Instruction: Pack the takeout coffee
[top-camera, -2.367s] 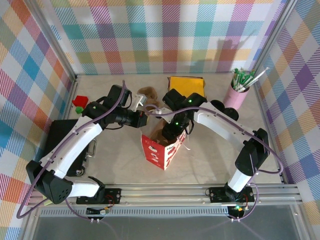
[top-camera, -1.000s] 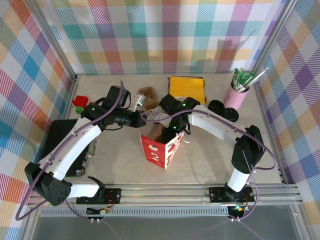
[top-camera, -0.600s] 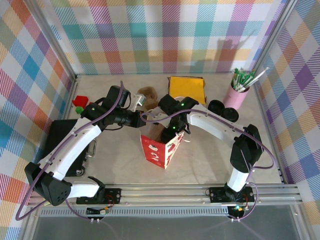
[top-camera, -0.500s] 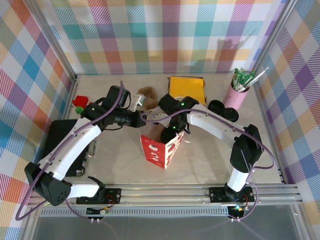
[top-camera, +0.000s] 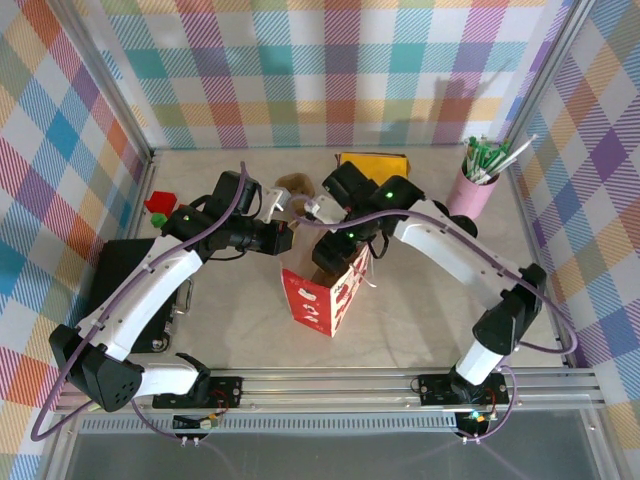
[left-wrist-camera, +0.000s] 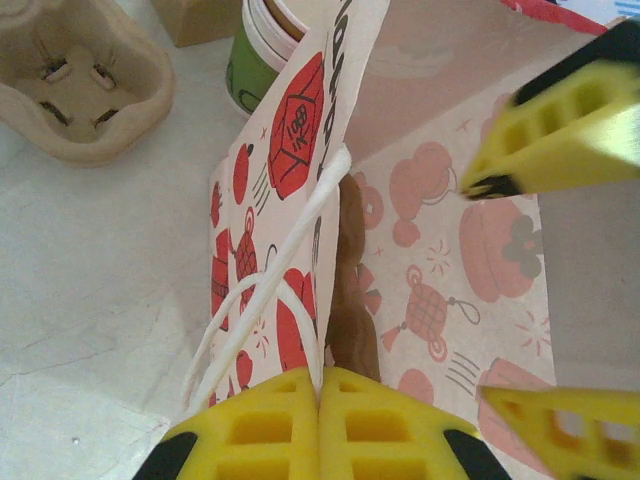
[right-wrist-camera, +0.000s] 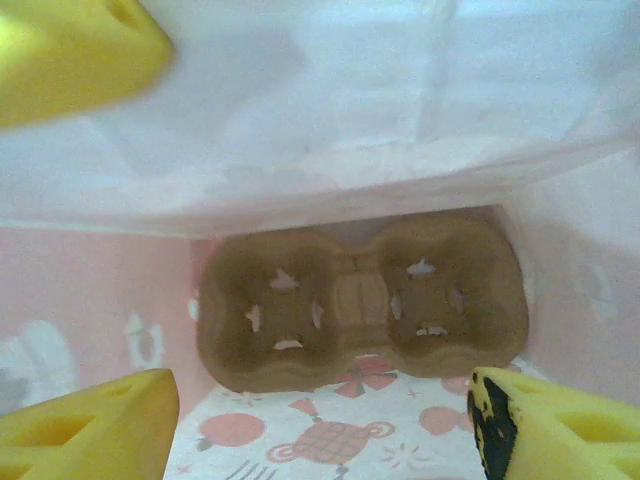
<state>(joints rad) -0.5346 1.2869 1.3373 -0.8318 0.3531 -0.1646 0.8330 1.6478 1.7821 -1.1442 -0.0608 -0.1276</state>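
Pinches bag wall with left gripper, spreads right gripper over carrier seated inside; leaves coffee cup outside, unpacked

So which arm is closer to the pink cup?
Right. The right fingers are in the bag mouth, on the pink cup's side; the left fingers pinch the bag's rim farther left.

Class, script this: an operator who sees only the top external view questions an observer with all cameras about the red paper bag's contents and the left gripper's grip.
Operator: What is in the bag?
Observer: A brown cup carrier lies on its floor, both wells empty.
Operator: Does the left gripper have the bag?
Observer: Yes, it is shut on the bag's rim, beside the white handle.
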